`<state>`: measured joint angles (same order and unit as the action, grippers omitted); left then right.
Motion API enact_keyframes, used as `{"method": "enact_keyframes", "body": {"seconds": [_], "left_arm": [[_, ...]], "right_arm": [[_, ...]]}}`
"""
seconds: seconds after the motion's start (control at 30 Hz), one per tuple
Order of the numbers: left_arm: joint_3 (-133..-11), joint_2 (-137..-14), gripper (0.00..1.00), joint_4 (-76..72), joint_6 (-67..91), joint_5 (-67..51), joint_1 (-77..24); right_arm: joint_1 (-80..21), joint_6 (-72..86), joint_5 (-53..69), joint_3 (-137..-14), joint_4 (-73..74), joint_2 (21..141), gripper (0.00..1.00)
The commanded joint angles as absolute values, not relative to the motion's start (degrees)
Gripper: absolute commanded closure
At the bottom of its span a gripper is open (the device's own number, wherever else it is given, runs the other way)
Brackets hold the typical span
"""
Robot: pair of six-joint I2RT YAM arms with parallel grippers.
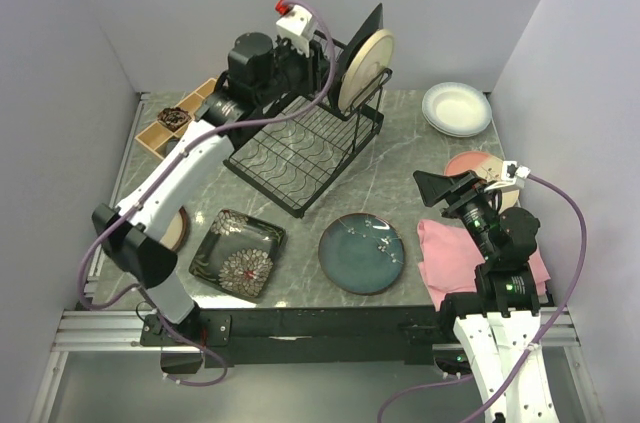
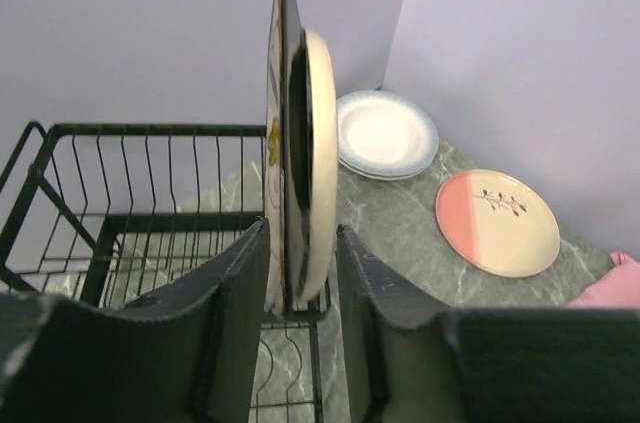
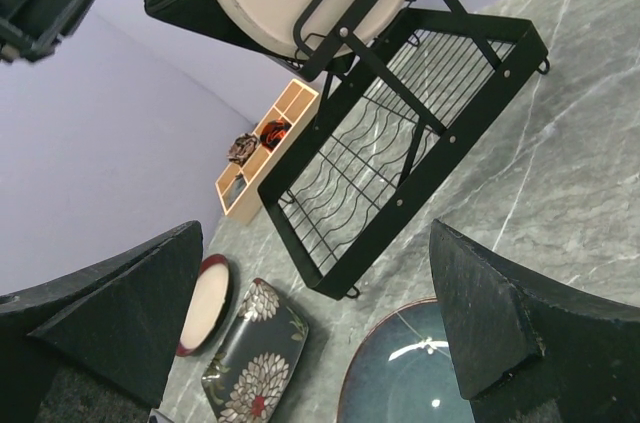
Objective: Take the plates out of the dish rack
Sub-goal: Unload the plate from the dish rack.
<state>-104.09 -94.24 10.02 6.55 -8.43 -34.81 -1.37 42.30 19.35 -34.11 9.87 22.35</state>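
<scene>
The black wire dish rack [image 1: 300, 148] holds two upright plates at its far end: a dark-backed square one [image 2: 275, 133] and a round cream one [image 2: 320, 153]. My left gripper [image 2: 300, 226] points toward their near edges, still short of them, with its jaws narrowed. The left finger [image 2: 235, 283] is not yet touching the square plate. A gap shows between the right finger [image 2: 370, 283] and the cream plate. My right gripper [image 3: 315, 233] hangs wide open over the table's right side, holding nothing. Flat on the table lie a black flowered square plate [image 1: 237, 253], a teal plate [image 1: 362, 253], white plates [image 1: 457, 108] and a pink-and-cream plate [image 2: 497, 221].
A brown-rimmed tan plate [image 3: 205, 305] lies at the left edge, partly under my left arm. A wooden compartment tray [image 1: 175, 123] stands at the back left. A pink folded cloth [image 1: 450, 253] lies at the front right, beneath my right arm. Walls close in on three sides.
</scene>
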Motion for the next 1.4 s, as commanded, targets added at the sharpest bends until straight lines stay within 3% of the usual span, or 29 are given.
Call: {"method": "enact_keyframes", "body": {"seconds": [0.0,0.23,0.47,1.0,1.13,1.37], "left_arm": [[-112.3,-98.1,0.62,13.0,5.4,-14.3,-33.3],[-118.4,-103.9,0.65,15.3,2.7,-16.7,-32.8],[-119.7,-106.6,0.75,14.9,1.5,-16.1,-32.7],[-125.2,-111.0,0.81,14.2,6.8,-24.0,-30.9],[-125.5,-111.4,0.75,13.9,8.0,-24.8,-30.6],[-125.9,-112.3,0.82,13.4,8.5,-26.6,-30.4]], "right_arm": [[-1.4,41.3,20.0,-34.5,7.5,22.8,0.00],[-1.5,41.4,20.0,-34.3,7.1,22.8,0.00],[-1.5,41.6,20.0,-34.1,6.9,23.1,0.00],[-1.4,41.9,19.8,-33.8,6.6,22.6,0.00],[-1.5,41.9,20.0,-33.8,6.6,22.7,0.00],[-1.5,42.0,20.0,-33.8,6.5,22.7,0.00]]}}
